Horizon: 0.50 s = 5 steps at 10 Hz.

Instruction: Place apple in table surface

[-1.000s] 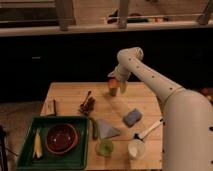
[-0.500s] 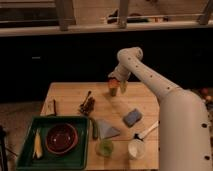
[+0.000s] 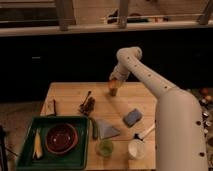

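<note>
Apple point(image 3: 113, 84) is being grasped in the hand point(image 3: 114, 88), low over the far middle of the bench point(image 3: 67, 95). The grasping step is nearly done; the next move probably calls for closing until it holds, then lifting.

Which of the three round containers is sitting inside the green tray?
The dark red bowl: it sits in the green tray, while the green cup and white cup stand on the table surface. The hand hangs over the table's far side.
</note>
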Each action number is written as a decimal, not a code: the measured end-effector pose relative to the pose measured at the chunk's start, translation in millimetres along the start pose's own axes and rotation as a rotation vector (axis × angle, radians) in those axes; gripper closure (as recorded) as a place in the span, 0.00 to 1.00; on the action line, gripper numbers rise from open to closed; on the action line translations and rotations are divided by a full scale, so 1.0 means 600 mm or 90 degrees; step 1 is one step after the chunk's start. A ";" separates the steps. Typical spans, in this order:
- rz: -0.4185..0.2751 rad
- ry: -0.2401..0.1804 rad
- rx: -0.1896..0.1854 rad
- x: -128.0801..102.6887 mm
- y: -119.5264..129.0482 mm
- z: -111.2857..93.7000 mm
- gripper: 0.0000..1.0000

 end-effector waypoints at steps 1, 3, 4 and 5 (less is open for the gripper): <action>0.001 -0.001 0.002 -0.001 -0.002 0.001 0.92; 0.001 -0.003 0.001 -0.002 -0.001 0.003 1.00; -0.001 -0.002 0.001 -0.003 0.000 0.002 1.00; -0.004 -0.002 0.002 -0.007 0.000 0.000 1.00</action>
